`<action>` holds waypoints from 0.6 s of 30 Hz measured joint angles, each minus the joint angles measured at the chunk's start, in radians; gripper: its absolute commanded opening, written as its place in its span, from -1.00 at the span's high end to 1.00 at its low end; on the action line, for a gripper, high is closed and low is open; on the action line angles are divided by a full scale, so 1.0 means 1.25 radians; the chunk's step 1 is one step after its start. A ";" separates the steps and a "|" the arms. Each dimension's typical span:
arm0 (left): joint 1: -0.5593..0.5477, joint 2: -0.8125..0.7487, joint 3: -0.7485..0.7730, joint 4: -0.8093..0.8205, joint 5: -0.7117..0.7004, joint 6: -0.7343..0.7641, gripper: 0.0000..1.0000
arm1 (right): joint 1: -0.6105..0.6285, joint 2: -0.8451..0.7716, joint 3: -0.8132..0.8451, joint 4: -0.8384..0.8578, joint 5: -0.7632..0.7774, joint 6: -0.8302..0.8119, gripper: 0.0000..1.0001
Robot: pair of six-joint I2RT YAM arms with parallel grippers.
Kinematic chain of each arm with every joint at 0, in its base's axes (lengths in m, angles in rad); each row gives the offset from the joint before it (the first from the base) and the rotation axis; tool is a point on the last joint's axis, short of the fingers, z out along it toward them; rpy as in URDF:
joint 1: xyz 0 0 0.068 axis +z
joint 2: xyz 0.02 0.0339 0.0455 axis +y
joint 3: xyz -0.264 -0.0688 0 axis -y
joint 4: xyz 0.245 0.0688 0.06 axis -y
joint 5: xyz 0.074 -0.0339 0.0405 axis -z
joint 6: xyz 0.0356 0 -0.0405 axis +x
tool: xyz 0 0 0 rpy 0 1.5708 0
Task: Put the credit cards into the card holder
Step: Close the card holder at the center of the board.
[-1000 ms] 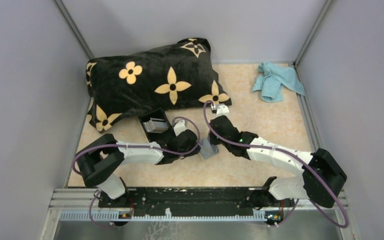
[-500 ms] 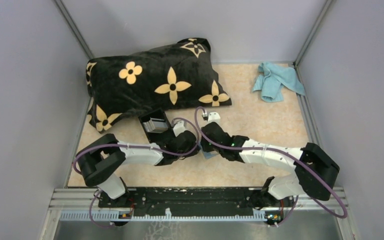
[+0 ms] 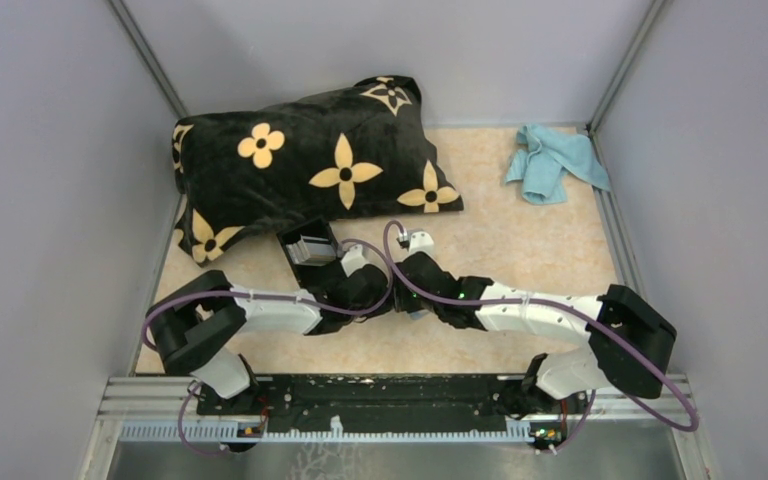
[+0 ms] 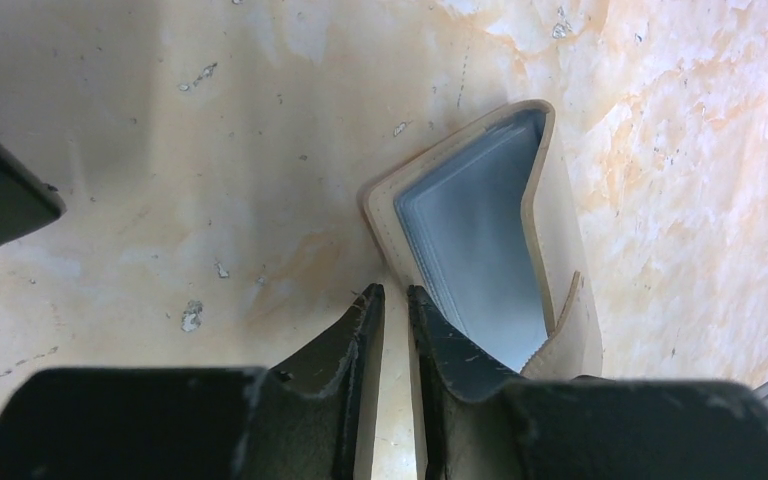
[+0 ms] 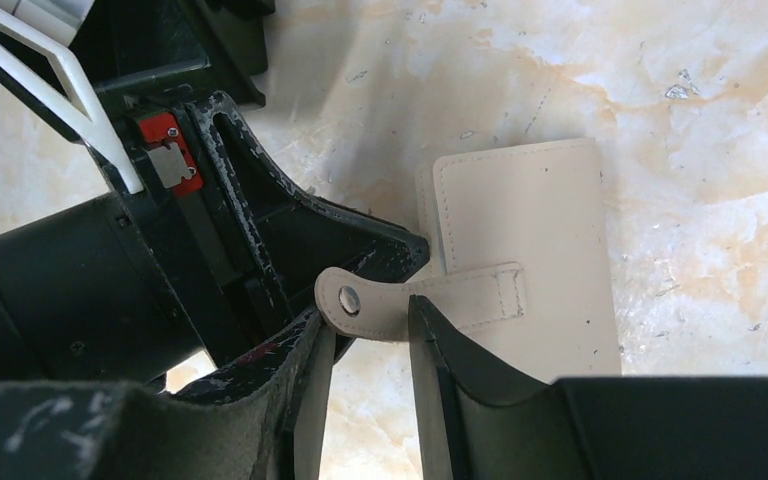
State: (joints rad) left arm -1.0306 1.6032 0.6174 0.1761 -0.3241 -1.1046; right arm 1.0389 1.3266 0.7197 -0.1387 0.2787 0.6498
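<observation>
beige card (image 5: 530, 220) lies just beyond right tool (image 5: 368, 315).

1. This is a robotics lab test cell rather than a lived-in room.
2. Plain grey wall panels (image 3: 50, 200) held in bare aluminium frame posts (image 3: 150, 60) box in three sides of a beige marbled table (image 3: 520, 240).
3. Two white-and-black robot arms, left (image 3: 270, 310) and right (image 3: 540, 312), are bolted to a black mounting rail (image 3: 380, 395) at the near edge, with purple cables (image 3: 660, 400) looping off them.
4. The only household things are props: a black plush pillow with yellow flowers (image 3: 300, 160) and a crumpled light blue cloth (image 3: 552, 160).
</observation>
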 measured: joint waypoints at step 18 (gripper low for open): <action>-0.001 -0.077 -0.028 -0.089 -0.005 -0.029 0.52 | 0.020 -0.026 -0.042 0.035 -0.080 0.037 0.15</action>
State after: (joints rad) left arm -1.0317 1.5070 0.5827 0.0647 -0.3305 -1.1408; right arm 1.0634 1.2938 0.6674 -0.0952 0.1787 0.6960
